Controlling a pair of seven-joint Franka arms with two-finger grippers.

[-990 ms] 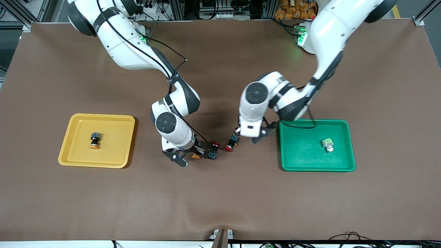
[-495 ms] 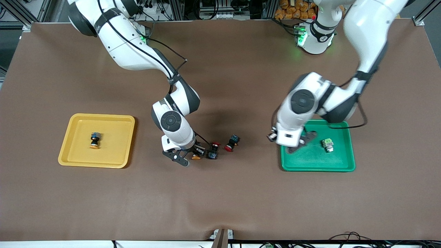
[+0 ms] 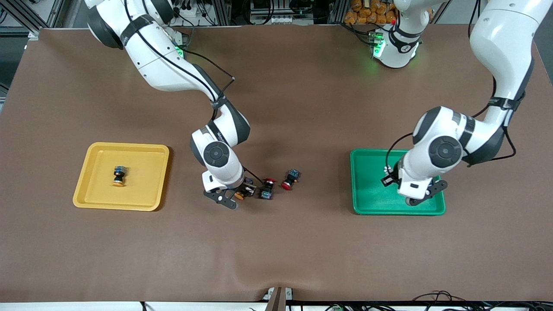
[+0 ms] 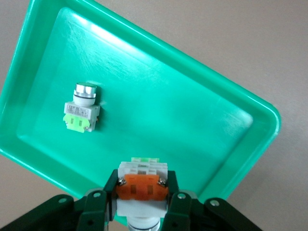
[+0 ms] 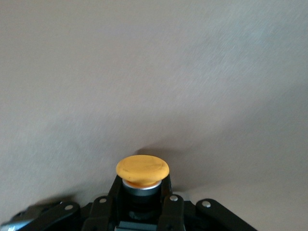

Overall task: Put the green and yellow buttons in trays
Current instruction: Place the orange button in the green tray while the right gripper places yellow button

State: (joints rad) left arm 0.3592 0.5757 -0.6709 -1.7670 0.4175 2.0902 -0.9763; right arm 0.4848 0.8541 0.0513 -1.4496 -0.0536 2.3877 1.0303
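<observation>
two buttons gripped, two already in trays

i'm looking at a brown mat [image 3: 302, 242] covering the whole table, slightly rippled near the front camera's edge. along the top of the front view stand metal framing, cables and the two arm bases.

count: two trays, one yellow tray [image 3: 88, 170] toward the right arm's end, one green tray [image 3: 367, 198] toward the left arm's end. i see six buttons in all. one black-bodied button with an orange-yellow cap [image 3: 118, 176] lies on its side in the yellow tray. one whitish button with a pale green block [image 4: 81, 109] lies in the green tray; the front view hides it under the left arm.

the left gripper [image 4: 139, 202] hangs over the green tray, clenched on a whitish button with an orange block [image 4: 141, 185]. the right gripper [image 5: 142, 195] is down at the mat between the trays, clamped on a black button with an orange-yellow cap [image 5: 142, 169].

just beside the right gripper, toward the left arm's end, two red-capped black buttons [image 3: 267, 188] lie on the mat, the second one [image 3: 290, 179] near the first and a little farther from the front camera. they crowd the right gripper's spot.
</observation>
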